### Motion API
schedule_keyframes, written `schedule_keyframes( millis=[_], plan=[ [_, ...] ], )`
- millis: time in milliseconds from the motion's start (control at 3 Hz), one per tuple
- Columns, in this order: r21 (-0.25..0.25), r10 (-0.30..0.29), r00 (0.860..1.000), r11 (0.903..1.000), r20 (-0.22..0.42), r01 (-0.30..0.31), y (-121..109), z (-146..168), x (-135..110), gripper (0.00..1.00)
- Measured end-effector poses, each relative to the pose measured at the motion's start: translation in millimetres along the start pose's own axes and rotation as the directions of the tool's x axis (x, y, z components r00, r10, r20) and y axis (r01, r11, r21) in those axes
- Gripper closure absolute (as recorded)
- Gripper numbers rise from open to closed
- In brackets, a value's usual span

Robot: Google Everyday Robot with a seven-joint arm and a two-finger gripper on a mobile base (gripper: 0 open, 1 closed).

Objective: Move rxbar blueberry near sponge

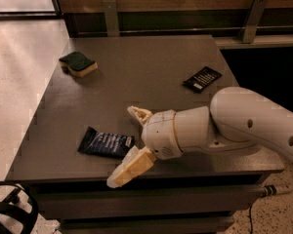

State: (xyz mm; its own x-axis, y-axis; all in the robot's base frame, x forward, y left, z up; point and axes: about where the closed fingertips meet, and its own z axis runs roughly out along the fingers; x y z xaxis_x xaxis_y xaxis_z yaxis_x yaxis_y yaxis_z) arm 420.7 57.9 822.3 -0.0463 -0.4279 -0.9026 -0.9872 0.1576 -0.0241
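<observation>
The rxbar blueberry [106, 143], a flat dark blue wrapper with pale lettering, lies near the front left of the grey table [136, 77]. The sponge [78, 64], dark green on top with yellow foam below, sits at the far left of the table. My gripper [128, 145] hovers just right of the bar, open and empty, one finger [139, 114] behind the bar's right end and the other [131, 167] in front of it by the table's front edge. The white arm [244, 123] reaches in from the right.
A small black packet with white print [201, 78] lies at the right of the table. A wooden wall with metal brackets [110, 16] runs behind the table. Pale floor lies to the left, and a dark wheel-like part [10, 211] is at the bottom left.
</observation>
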Motion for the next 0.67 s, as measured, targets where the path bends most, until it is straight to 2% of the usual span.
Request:
schedule_keyframes(
  millis=[667],
  plan=[
    [-0.019, 0.019, 1.000, 0.9996, -0.019, -0.019, -2.5, 25.1, 4.0, 0.00]
  ],
)
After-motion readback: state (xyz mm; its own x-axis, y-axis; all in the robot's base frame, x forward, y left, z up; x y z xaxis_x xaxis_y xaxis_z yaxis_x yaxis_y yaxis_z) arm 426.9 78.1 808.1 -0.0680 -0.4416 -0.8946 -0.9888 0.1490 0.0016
